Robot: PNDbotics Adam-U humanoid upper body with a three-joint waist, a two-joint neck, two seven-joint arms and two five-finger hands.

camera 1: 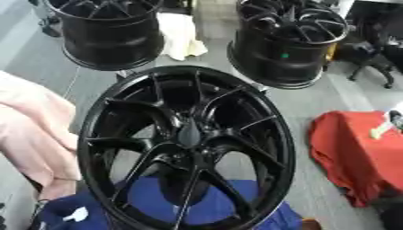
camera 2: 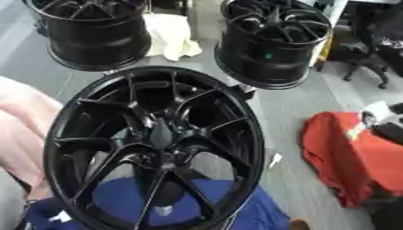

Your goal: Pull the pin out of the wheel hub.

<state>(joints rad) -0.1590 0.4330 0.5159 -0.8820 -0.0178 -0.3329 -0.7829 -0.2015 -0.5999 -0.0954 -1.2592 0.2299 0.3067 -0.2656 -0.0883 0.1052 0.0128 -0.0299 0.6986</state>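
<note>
A large black wheel hub (camera 1: 185,148) with forked spokes fills the middle of both views, tilted toward me. At its centre stands a dark tapered shape (camera 1: 189,133); I cannot tell whether this is the pin. The wheel rests over a blue cloth (camera 1: 217,204). The tip of my right hand shows at the right edge of both views.
A person's pink sleeve (camera 1: 35,130) runs down the left edge, close beside the wheel's rim. Two more black wheels (camera 1: 110,33) (camera 1: 289,42) stand behind, with a cream cloth (camera 1: 182,33) between them. A red cloth (camera 1: 354,152) lies on the grey floor at right.
</note>
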